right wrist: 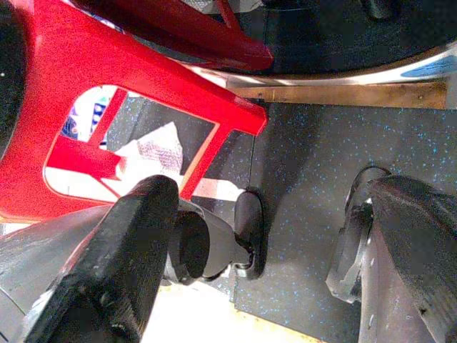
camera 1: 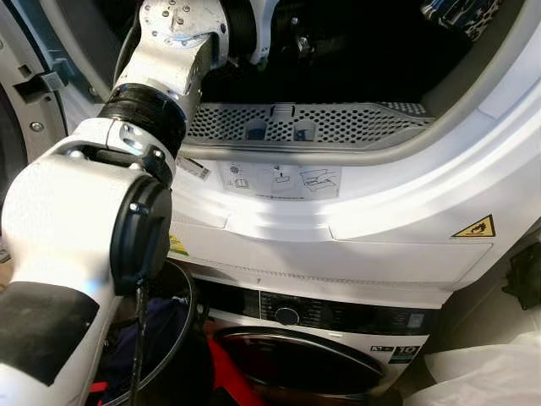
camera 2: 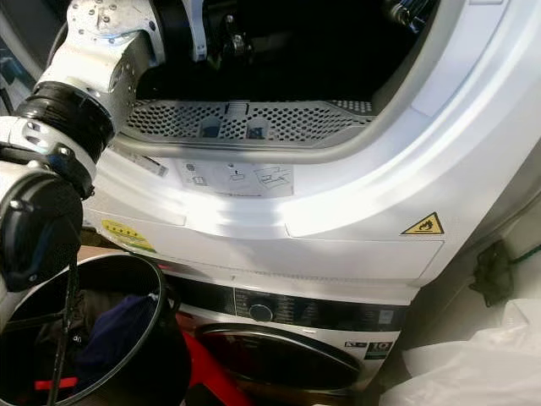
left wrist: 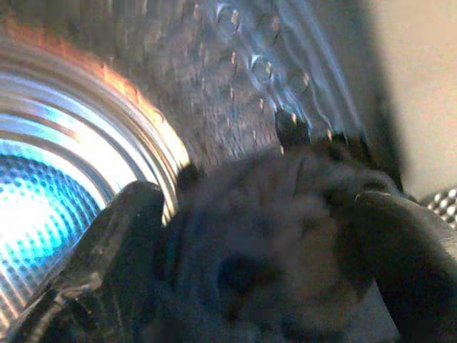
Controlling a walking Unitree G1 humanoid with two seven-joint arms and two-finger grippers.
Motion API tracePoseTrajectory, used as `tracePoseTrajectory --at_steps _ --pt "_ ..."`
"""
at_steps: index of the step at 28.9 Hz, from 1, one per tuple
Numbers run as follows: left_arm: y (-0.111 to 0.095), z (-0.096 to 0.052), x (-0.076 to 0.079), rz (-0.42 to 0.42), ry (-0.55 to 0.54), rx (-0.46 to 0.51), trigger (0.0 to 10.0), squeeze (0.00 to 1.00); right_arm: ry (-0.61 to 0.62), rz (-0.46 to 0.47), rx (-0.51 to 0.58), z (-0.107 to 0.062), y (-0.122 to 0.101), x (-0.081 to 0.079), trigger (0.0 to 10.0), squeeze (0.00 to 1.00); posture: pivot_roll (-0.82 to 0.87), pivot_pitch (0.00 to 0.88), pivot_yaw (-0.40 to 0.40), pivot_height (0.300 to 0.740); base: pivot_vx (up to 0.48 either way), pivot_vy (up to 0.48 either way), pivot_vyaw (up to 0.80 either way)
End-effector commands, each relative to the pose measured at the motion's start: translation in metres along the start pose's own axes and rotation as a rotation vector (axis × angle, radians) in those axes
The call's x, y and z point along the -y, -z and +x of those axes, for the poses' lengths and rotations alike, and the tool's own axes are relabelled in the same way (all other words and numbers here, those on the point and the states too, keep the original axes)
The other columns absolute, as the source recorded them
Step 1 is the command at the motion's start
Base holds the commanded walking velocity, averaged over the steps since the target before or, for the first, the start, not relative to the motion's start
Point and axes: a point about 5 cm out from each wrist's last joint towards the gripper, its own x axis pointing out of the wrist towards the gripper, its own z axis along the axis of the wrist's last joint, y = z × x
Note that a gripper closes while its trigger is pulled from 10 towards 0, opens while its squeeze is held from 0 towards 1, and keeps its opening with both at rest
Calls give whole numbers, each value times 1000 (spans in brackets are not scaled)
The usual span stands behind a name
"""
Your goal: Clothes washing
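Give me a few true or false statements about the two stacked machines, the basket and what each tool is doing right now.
1. The left tool holds a dark garment inside the upper machine's drum. True.
2. The upper machine's door opening is closed. False: it is open, and the left arm reaches into it.
3. The right tool grips a red stool. False: its fingers are open, over the dark floor.
4. A black basket with clothes stands beside the lower machine. True.

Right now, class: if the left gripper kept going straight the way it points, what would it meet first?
Holding a dark garment, the left gripper points into the upper machine's drum. Probably the ribbed metal drum wall comes first, though depth is unclear.
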Motion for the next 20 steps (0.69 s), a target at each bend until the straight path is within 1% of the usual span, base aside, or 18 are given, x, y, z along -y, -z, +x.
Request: tracePoseTrajectory --at_steps 1,2,3,5,7,8,10,11,13,15,16,17,18,19,20 --pt "-16 -2 -7 76 -30 95 10000 1000 -12 15 -31 0 8 -8 10000 0 7 59 119 740 0 0 0" --pt "-20 -2 -6 117 -50 137 10000 1000 -12 14 -31 0 8 -8 10000 0 13 53 115 740 0 0 0" --pt "-22 -2 -3 138 -53 156 10000 1000 -13 13 -31 0 7 -8 10000 0 13 53 115 740 0 0 0" --pt "-22 -2 5 175 -28 196 10000 1000 -14 10 -31 1 7 -8 10000 0 13 53 115 740 0 0 0" --pt "-27 -3 32 239 33 314 10000 1000 -14 5 -29 1 6 -8 10000 0 12 38 112 740 0 0 0" --pt "-28 -4 36 252 46 327 10000 1000 -14 4 -29 1 6 -8 10000 0 12 38 112 740 0 0 0" --pt "-33 -4 51 324 82 355 10000 1000 -12 5 -27 1 5 -8 10000 0 15 37 112 740 0 0 0" --pt "-38 -6 60 373 79 376 10000 1000 -11 6 -26 1 5 -8 10000 0 20 33 109 740 0 0 0" --pt "-37 -9 62 434 59 342 10000 1000 -11 6 -26 1 5 -8 10000 0 31 31 103 740 0 0 0" --pt "-33 -12 60 438 6 310 10000 1000 -14 3 -27 2 4 -8 10000 0 36 31 100 740 0 0 0" --pt "-29 -14 58 416 -36 283 10000 1000 -18 -2 -27 2 4 -9 10000 0 38 31 100 740 0 0 0" --pt "-29 -14 58 416 -36 283 10000 1000 -18 -2 -27 2 4 -9 10000 0 38 31 100 740 0 0 0" --pt "-27 -16 61 382 -47 278 10000 1000 -19 -4 -27 2 3 -9 10000 0 41 29 101 740 0 0 0" --pt "-28 -17 63 373 -46 279 10000 1000 -19 -4 -27 2 3 -9 10000 0 41 29 101 740 0 0 0" --pt "-27 -19 74 310 -40 288 10000 651 -18 -4 -27 2 3 -9 10000 0 41 29 101 740 0 0 0"
